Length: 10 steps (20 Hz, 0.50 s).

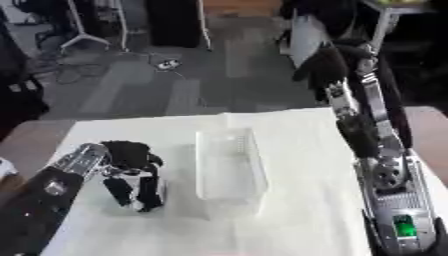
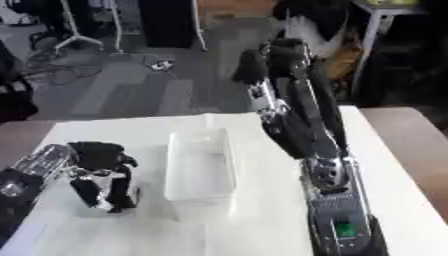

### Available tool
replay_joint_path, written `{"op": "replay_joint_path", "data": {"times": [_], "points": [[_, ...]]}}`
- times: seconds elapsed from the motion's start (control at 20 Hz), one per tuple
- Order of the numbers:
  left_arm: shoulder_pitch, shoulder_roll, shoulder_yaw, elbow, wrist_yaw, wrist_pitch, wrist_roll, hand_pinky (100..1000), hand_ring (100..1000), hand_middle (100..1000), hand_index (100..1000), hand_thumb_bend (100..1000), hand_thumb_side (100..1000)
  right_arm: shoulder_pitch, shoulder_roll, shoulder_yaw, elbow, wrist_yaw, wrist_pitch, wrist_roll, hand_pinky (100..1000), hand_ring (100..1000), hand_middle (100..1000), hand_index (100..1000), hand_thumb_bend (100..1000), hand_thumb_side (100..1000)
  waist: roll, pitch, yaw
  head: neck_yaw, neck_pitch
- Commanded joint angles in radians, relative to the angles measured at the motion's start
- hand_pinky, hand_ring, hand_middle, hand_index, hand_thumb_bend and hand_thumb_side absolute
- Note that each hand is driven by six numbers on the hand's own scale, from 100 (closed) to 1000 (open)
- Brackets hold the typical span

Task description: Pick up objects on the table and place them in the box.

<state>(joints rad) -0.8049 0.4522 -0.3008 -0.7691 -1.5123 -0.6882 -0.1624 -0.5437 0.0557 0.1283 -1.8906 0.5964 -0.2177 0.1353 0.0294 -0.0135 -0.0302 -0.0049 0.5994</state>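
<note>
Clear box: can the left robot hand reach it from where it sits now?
Probably yes. The left robot hand is down on the white table cover right beside the clear box, with nothing visible between them. The right robot hand is raised far off, not in the way.

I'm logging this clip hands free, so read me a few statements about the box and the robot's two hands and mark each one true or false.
1. The clear box stands on the white-covered table between the two arms. True.
2. The left hand is raised high above the table. False: it is down at the table surface, left of the box, fingers pointing downward.
3. The right hand is lifted up beyond the table's far edge. True.
4. The right hand is inside the box. False: it is well clear of the box, up and to the right.
5. The box is full of objects. False: nothing can be made out inside it.
</note>
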Motion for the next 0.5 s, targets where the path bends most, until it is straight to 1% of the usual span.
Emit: {"op": "replay_joint_path", "data": {"times": [0.05, 0.1, 0.15, 0.2, 0.25, 0.3, 0.35, 0.4, 0.45, 0.5], "points": [[-0.015, 0.008, 0.018, 0.002, -0.025, 0.017, 0.045, 762, 675, 775, 777, 272, 855, -0.022, 0.007, 0.004, -0.023, 0.003, -0.001, 0.004, 100, 215, 290, 479, 238, 1000, 0.001, -0.008, -0.002, -0.004, -0.016], [-0.015, 0.007, 0.021, 0.003, -0.029, 0.025, 0.064, 592, 576, 688, 739, 211, 850, -0.022, 0.008, 0.005, -0.023, 0.002, -0.001, 0.005, 100, 215, 290, 479, 238, 1000, 0.001, -0.008, -0.002, -0.003, -0.016], [-0.014, 0.007, 0.023, 0.006, -0.031, 0.033, 0.081, 535, 542, 641, 718, 199, 845, -0.022, 0.008, 0.005, -0.024, 0.002, -0.002, 0.005, 100, 215, 290, 479, 237, 1000, 0.001, -0.008, -0.002, -0.002, -0.016], [-0.014, 0.006, 0.025, 0.009, -0.032, 0.042, 0.099, 420, 466, 544, 658, 169, 831, -0.022, 0.008, 0.005, -0.024, 0.002, -0.002, 0.004, 100, 215, 290, 478, 237, 1000, 0.001, -0.008, -0.002, -0.001, -0.014], [-0.013, 0.006, 0.027, 0.012, -0.032, 0.052, 0.115, 346, 416, 497, 613, 147, 823, -0.022, 0.008, 0.005, -0.024, 0.001, -0.002, 0.004, 100, 215, 290, 478, 237, 1000, 0.001, -0.008, -0.002, 0.000, -0.013], [-0.012, 0.006, 0.032, 0.016, -0.026, 0.066, 0.133, 224, 328, 417, 529, 119, 833, -0.022, 0.008, 0.005, -0.024, 0.001, -0.003, 0.003, 100, 215, 290, 478, 238, 1000, 0.001, -0.008, -0.002, 0.000, -0.013], [-0.011, 0.006, 0.035, 0.020, -0.018, 0.077, 0.149, 141, 267, 353, 477, 123, 876, -0.022, 0.007, 0.005, -0.024, 0.001, -0.003, 0.003, 100, 215, 290, 478, 238, 1000, 0.001, -0.009, -0.001, 0.000, -0.012], [-0.009, 0.007, 0.038, 0.024, -0.007, 0.086, 0.163, 100, 204, 283, 422, 129, 915, -0.022, 0.007, 0.005, -0.023, 0.001, -0.003, 0.003, 100, 215, 290, 478, 238, 1000, 0.001, -0.009, -0.001, -0.001, -0.013], [-0.008, 0.007, 0.039, 0.027, 0.006, 0.090, 0.174, 100, 136, 204, 353, 143, 933, -0.022, 0.006, 0.004, -0.023, 0.000, -0.003, 0.003, 100, 215, 290, 478, 238, 1000, 0.001, -0.009, 0.000, 0.000, -0.013], [-0.007, 0.009, 0.039, 0.025, 0.018, 0.088, 0.183, 100, 100, 147, 307, 151, 940, -0.021, 0.006, 0.004, -0.022, 0.000, -0.003, 0.003, 100, 215, 290, 478, 239, 1000, 0.001, -0.010, 0.001, -0.001, -0.013]]}}
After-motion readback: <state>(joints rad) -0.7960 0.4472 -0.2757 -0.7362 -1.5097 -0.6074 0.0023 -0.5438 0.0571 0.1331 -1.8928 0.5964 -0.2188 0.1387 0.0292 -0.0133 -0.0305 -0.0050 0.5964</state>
